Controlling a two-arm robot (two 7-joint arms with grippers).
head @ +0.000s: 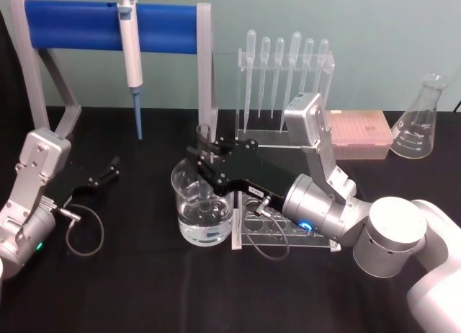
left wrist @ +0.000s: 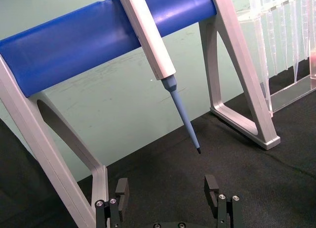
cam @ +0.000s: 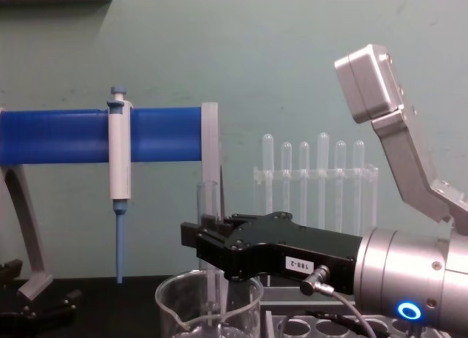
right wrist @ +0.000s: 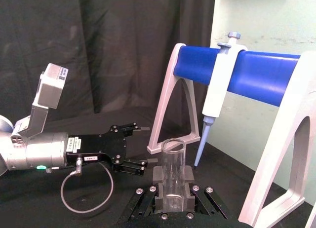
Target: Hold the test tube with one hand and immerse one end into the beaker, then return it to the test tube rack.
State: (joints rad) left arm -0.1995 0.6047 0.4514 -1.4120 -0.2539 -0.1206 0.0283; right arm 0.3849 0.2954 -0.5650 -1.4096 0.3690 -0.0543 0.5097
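L arm is parked at the left edge of the counter (head: 144, 275). Left tool (left wrist: 167, 188) has its jaws wide w/ nothing btw them, resting low just above the black surface, well apart from the glassware.

Behind it, at the far left, stands the blue-bar stand (head: 72, 19) w/ the white-and-blue pipettor (head: 133, 52) hanging tip down. Not part of this job.

Centre, near side: beaker (head: 189, 218), part-filled w/ clear liquid. Test tube (right wrist: 173, 159) stands upright over it, its open rim poking up above the pads and its lower part running down inside the beaker wall in the chest view. Can't tell whether the rounded end has reached the liquid yet. Right tool (right wrist: 173, 183) comes in from the right and is clamped narrow on the tube's upper part, just below the rim, one pad each side.

Handling, as a judgement: the tube is light, stiff, thin glass, so slick and fragile. Take it high on the straight wall, as it is held now, w/ a modest squeeze, since too much could crack it and too little lets it slide, esp. once the end is wet. Keep it vertical and clear of the beaker rim to avoid a knock.

Just right of the beaker, under the R arm, lies the test tube rack (head: 245, 228) w/ round holes. Returning the tube there needs a straight-down line-up.

Far right: pipette stand (head: 284, 81), pink box (head: 356, 131), conical flask (head: 418, 124).
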